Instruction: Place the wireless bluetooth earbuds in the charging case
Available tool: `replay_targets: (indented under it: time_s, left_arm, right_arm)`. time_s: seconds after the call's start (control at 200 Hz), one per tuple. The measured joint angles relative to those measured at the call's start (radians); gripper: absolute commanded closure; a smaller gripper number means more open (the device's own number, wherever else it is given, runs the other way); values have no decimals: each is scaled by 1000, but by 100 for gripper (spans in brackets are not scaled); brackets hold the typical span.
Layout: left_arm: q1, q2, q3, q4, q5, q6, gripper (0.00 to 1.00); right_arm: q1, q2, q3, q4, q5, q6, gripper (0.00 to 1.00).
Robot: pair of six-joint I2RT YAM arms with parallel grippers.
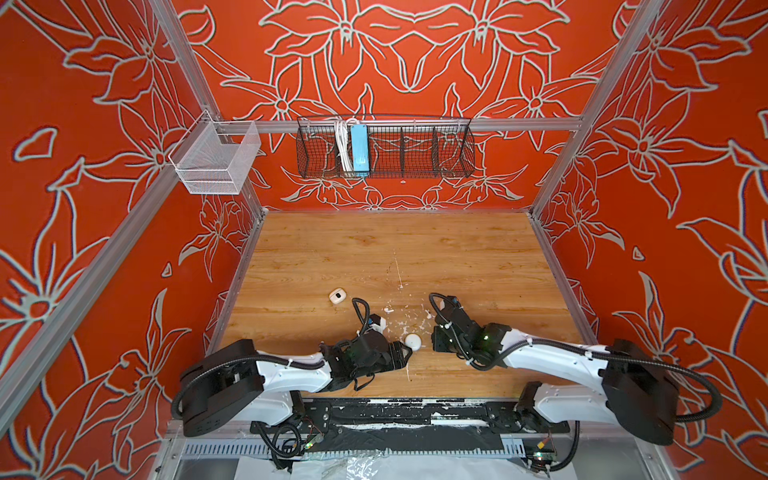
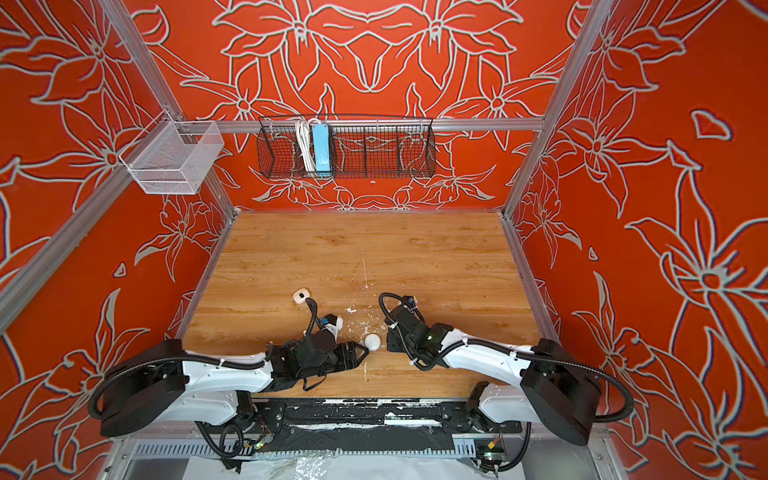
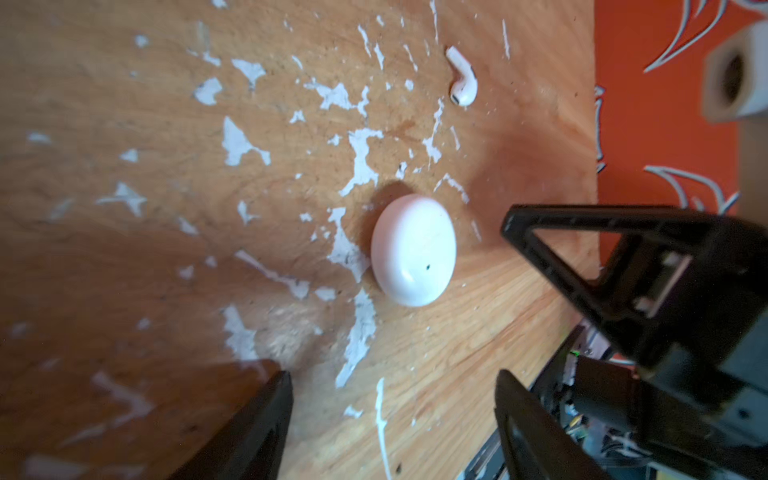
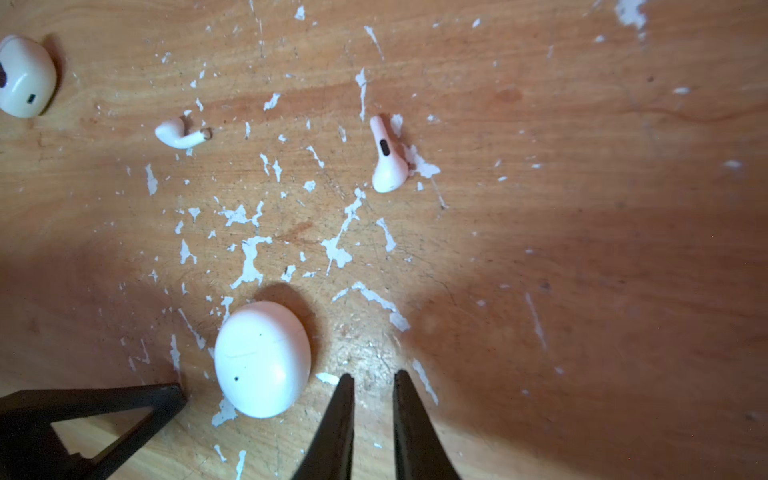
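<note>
Right hand (image 4: 374,374) nearest lens: fingers almost pressed together, slim gap, nothing between them, tips over bare bench (image 4: 582,249) just beside oval case (image 4: 262,357). Left hand (image 3: 395,376) spread wide, empty, on opposite side of oval case. Oval case shut, lying flat among white paint flecks (image 4: 249,257), between both hands. One earbud (image 4: 180,134) loose on bench beyond oval case. Second earbud (image 4: 388,160) also loose, apart from first. Squarish case (image 4: 25,77) farther off, near first earbud, toward left in both top views.
</note>
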Motion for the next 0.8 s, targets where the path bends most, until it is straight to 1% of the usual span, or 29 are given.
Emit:
replay_targets:
  time_s: [0.2,0.45,0.641,0.801]
  left_arm:
    - [-14,89,18,115,-9,-41,23]
    - [-35,184,56,200,-23,-84,28]
    - [-41,191,32,249,-52,-145,28]
    - [-42,166,27,214,-82,-190,28]
  right_arm:
    - [-6,97,13,53,-32,-18,85]
    - [-9,151,26,115,-46,-18,87]
    - [-9,161,26,140,-45,-18,87]
    - [-9,161,26,140,-45,-17,87]
